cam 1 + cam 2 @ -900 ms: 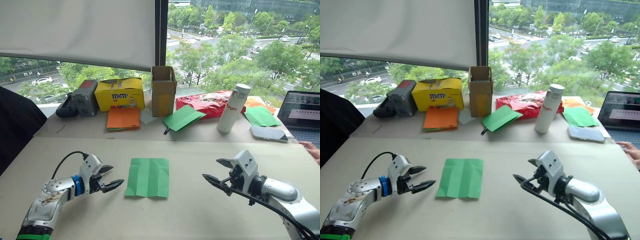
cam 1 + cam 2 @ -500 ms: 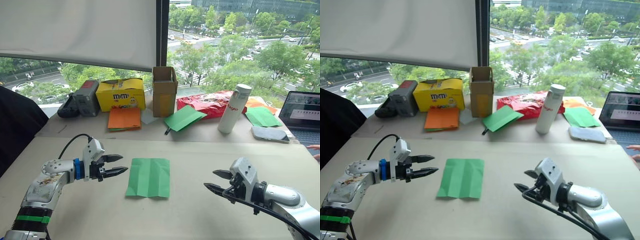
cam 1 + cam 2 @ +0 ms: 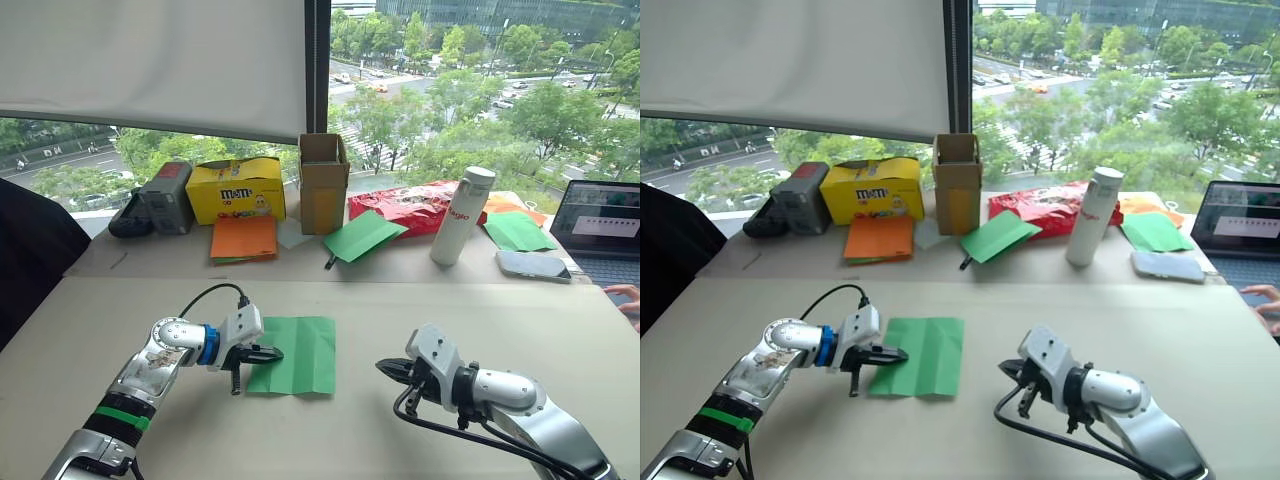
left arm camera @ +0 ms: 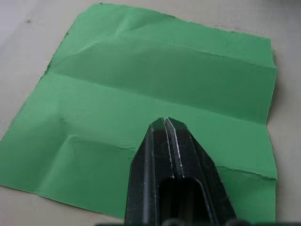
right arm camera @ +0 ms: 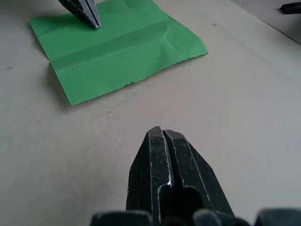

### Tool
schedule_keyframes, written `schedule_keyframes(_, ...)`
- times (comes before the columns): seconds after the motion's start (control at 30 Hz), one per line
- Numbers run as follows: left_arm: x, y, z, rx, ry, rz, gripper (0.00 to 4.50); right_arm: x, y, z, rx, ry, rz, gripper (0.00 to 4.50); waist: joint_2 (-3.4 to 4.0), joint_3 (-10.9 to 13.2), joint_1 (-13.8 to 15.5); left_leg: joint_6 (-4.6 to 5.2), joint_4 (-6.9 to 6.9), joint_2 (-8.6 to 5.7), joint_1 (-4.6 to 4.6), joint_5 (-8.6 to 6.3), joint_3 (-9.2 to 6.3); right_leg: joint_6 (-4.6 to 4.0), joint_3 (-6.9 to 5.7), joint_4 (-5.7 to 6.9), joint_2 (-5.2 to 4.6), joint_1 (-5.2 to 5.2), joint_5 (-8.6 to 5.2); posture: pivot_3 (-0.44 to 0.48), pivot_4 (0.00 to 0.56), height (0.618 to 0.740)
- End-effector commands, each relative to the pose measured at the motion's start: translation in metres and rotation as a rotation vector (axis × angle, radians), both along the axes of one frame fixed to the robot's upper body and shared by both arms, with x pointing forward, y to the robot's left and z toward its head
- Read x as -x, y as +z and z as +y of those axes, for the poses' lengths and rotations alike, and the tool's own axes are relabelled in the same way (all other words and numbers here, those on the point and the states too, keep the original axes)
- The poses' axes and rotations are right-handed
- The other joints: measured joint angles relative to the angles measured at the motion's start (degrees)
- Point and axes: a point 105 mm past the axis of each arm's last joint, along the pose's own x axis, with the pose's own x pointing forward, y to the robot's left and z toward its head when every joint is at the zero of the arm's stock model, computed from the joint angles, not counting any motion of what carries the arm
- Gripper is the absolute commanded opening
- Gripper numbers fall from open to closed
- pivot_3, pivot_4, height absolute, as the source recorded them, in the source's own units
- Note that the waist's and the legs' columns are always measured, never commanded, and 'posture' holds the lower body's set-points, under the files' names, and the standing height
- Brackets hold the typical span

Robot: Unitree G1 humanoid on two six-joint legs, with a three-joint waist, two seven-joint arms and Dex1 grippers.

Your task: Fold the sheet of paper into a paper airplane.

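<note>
Both grippers' jaws closed, left gripper (image 4: 165, 123) over flat sheet of paper (image 3: 297, 354), creases running front-to-back

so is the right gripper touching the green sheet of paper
Apart. The right wrist view shows bare table between the right gripper and the sheet of paper.

The sheet of paper (image 3: 295, 355) is bright green, crossed by paler crease lines, on a plain beige worktop (image 3: 350, 430). Both end effectors, left (image 3: 272, 353) and right (image 3: 383, 367), have black fingers. Behind lie orange paper sheets (image 3: 245, 238), more green sheets (image 3: 365, 236), a yellow M&M's box (image 3: 237, 190), a brown cardboard box (image 3: 324, 183), a red bag (image 3: 405, 206) and a white bottle (image 3: 462, 215) with red lettering.
</note>
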Motion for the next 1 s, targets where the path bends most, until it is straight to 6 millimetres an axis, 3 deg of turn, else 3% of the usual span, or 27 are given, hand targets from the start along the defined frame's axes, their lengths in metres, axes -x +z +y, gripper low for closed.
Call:
schedule_keyframes(0.03, 0.001, -0.011, 0.008, -0.046, 0.019, -0.002, 0.0, -0.01, 0.002, 0.009, 0.007, 0.006, -0.025, 0.01, 0.0, 0.0, 0.0, 0.0, 0.01, 0.02, 0.0, 0.0, 0.0, 0.03, 0.11, 0.03, -0.01, 0.01, -0.02, 0.0, 0.15, 0.74)
schedule_keyframes(0.17, 0.0, -0.013, 0.009, 0.001, 0.064, 0.023, 0.0, -0.026, -0.013, 0.008, 0.105, -0.026, -0.042, 0.01, 0.06, -0.1, 0.0, 0.07, 0.09, -0.09, 0.03, -0.04, 0.01, 0.14, 0.4, 0.13, -0.04, 0.03, -0.09, 0.0, 0.15, 0.74)
schedule_keyframes(0.4, 0.006, -0.026, 0.018, -0.058, 0.069, 0.018, 0.0, -0.032, -0.024, 0.038, 0.043, 0.046, -0.003, 0.01, 0.23, -0.4, -0.2, 0.25, 0.31, -0.08, 0.02, -0.15, -0.03, 0.18, 0.44, 0.2, -0.03, 0.09, -0.11, 0.0, 0.15, 0.74)
schedule_keyframes(0.57, 0.007, -0.029, 0.018, -0.053, 0.08, 0.02, 0.0, -0.034, -0.011, 0.065, -0.106, 0.117, 0.004, 0.01, 0.29, -0.5, -0.2, 0.26, 0.32, -0.06, 0.07, -0.15, -0.03, 0.19, 0.44, 0.24, -0.01, 0.08, -0.12, 0.0, 0.15, 0.74)
schedule_keyframes(0.8, 0.009, -0.033, 0.021, -0.065, 0.09, 0.015, 0.0, -0.042, 0.023, 0.105, -0.273, 0.224, -0.021, 0.01, 0.39, -0.6, -0.3, 0.26, 0.34, -0.04, 0.19, -0.15, -0.05, 0.18, 0.43, 0.27, -0.04, 0.04, -0.11, 0.0, 0.15, 0.74)
schedule_keyframes(1.0, 0.008, -0.031, 0.023, -0.061, 0.104, 0.004, 0.0, -0.052, 0.01, 0.149, -0.185, 0.296, -0.033, 0.01, 0.41, -0.6, -0.4, 0.26, 0.34, -0.06, 0.22, -0.15, -0.05, 0.17, 0.42, 0.29, -0.09, 0.05, -0.11, 0.0, 0.15, 0.74)
